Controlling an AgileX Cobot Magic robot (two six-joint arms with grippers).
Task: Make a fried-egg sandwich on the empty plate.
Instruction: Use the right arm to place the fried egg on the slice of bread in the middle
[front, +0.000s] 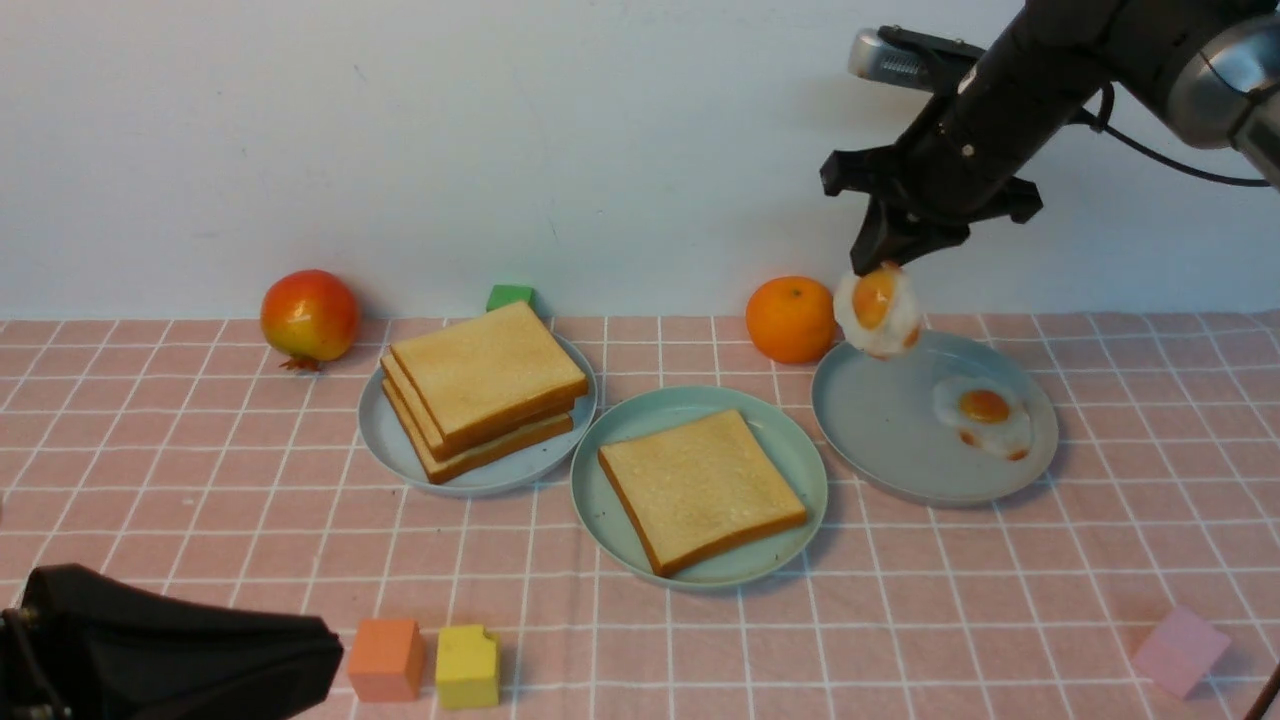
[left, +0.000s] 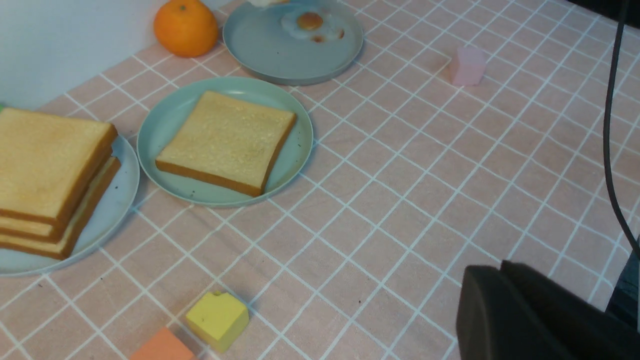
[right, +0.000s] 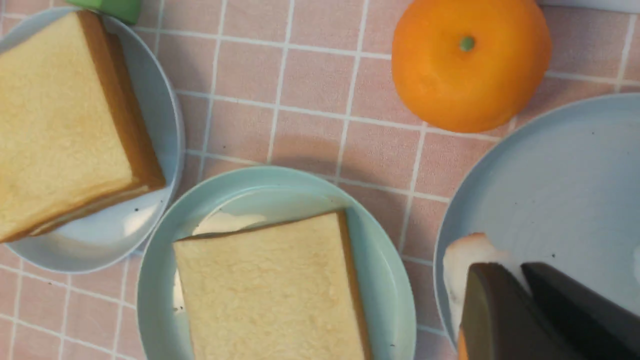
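Observation:
The mint-green plate (front: 790, 455) in the middle holds one toast slice (front: 700, 487); both also show in the left wrist view (left: 300, 135) and right wrist view (right: 390, 280). My right gripper (front: 880, 268) is shut on a fried egg (front: 878, 310) and holds it hanging above the left rim of the grey-blue egg plate (front: 890, 440). The egg's white edge (right: 457, 265) shows beside the fingers. A second fried egg (front: 985, 415) lies on that plate. My left gripper (left: 492, 272) is shut and empty, low at the front left.
A stack of three toast slices (front: 485, 385) sits on a grey-blue plate (front: 385, 445) at left. An orange (front: 790, 318), a pomegranate (front: 310, 315) and a green block (front: 510, 296) stand along the back. Orange (front: 385, 658), yellow (front: 467, 665) and pink (front: 1180, 648) blocks lie near the front.

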